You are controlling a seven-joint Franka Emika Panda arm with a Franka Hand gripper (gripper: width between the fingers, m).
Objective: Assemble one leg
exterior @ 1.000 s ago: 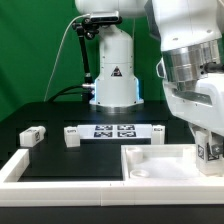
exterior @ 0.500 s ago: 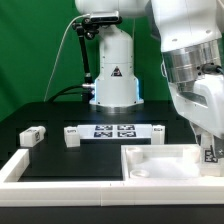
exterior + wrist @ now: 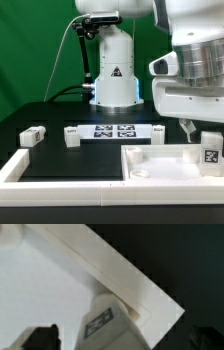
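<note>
Green backdrop, black table (image 3: pixel 40 115). White arm (image 3: pixel 195 60) fills the exterior view's right. Large flat white rimmed piece (image 3: pixel 150 172) lies at the front, with the marker board (image 3: pixel 115 130) behind it. The leg (image 3: pixel 210 152) stands upright at that piece's corner on the exterior view's right, tag facing the camera. Gripper (image 3: pixel 190 128) is just above it. Wrist view shows two dark fingers (image 3: pixel 40 339), one on each side of the leg. They're spread, not pinching.

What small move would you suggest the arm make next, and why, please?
Probably a gentle turn and lowering of the open gripper around the leg, to grip it again: it stands upright at a corner of the white panel, on the exterior view's right. It is not gripped; whether it is already joined cannot be told.
</note>
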